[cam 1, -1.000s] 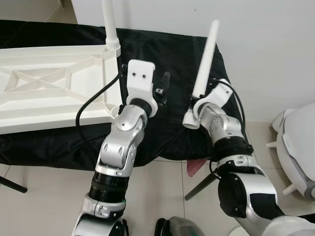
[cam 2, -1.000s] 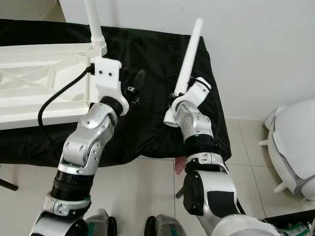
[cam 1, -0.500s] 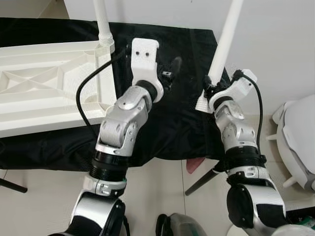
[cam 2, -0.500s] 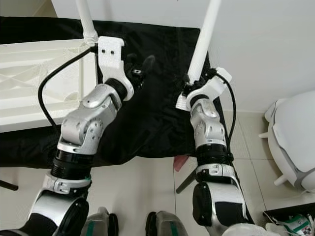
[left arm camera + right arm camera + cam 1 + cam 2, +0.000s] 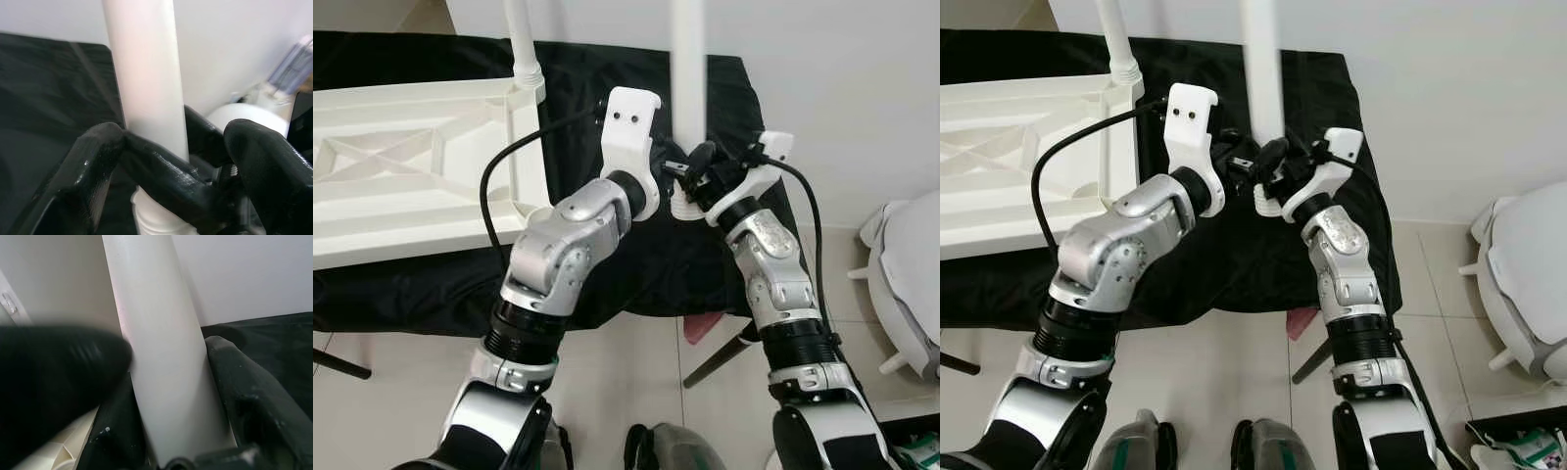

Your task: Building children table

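While the white tabletop (image 5: 411, 166) lies upside down on the black-covered table (image 5: 724, 88), its ribbed underside up, one leg (image 5: 521, 44) already stands screwed into the socket at the tabletop's far right corner; the near right corner socket looks unfilled, and the left corners run out of view, so I judge the build well short of done. The second leg (image 5: 686, 59) is held upright over the black cover just off the tabletop's right edge, near the table's right side; the right gripper (image 5: 1278, 162) is clamped around its lower end, the fingers (image 5: 244, 396) pressed to either side of the tube; the left gripper (image 5: 677, 166) has its fingers (image 5: 161, 171) around the same leg, open just beside the right one, not yet gripping it. What remains, by my reading, is carrying this leg to an open socket and threading it in, then any further legs.
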### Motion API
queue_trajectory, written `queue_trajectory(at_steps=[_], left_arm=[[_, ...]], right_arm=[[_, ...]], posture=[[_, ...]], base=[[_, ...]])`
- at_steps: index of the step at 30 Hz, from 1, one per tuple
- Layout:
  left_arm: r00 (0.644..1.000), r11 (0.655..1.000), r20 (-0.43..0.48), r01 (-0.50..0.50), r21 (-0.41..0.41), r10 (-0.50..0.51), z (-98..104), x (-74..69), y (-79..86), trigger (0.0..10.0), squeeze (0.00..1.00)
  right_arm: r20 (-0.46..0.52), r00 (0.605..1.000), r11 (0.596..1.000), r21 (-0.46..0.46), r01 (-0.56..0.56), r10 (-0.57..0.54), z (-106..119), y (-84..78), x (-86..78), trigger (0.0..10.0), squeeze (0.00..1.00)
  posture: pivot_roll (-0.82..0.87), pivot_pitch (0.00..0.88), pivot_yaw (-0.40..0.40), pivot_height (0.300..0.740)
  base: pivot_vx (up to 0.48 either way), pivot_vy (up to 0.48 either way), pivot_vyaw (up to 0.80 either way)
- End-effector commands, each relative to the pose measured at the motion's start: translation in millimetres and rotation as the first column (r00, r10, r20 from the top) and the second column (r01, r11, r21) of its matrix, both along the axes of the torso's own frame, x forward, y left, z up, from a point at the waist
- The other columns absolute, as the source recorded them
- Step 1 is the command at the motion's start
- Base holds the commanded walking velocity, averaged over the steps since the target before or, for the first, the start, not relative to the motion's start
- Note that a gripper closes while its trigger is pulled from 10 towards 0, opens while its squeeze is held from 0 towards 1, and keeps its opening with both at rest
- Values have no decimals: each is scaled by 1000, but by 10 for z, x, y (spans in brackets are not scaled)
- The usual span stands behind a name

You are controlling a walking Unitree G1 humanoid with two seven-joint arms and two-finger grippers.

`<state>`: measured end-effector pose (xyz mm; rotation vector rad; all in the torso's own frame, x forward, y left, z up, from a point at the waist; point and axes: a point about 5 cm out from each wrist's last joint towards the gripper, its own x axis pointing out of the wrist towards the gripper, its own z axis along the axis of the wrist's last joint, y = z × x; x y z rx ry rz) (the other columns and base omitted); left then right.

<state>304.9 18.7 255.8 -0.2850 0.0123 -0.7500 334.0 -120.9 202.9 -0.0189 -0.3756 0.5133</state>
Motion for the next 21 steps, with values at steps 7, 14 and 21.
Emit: queue_trajectory(at_steps=[7, 14, 21], left_arm=[[897, 895, 128, 437, -92, -424, 257, -199, -77, 10000, 0], [911, 912, 116, 404, -74, -395, 297, -101, -10, 10000, 0], [925, 930, 112, 367, -12, -363, 276, -46, 24, 10000, 0]], right_arm=[[50, 995, 995, -55, -78, 81, -23, 26, -103, 10000, 0], [78, 988, 990, -66, -126, 131, -20, 47, -176, 10000, 0], [92, 986, 989, -60, -136, 141, -10, 51, -216, 10000, 0]], posture=[[-130, 82, -20, 740], [-132, 82, -16, 740], [-140, 82, -10, 740]], base=[[0, 0, 0], [0, 0, 0], [0, 0, 0]])
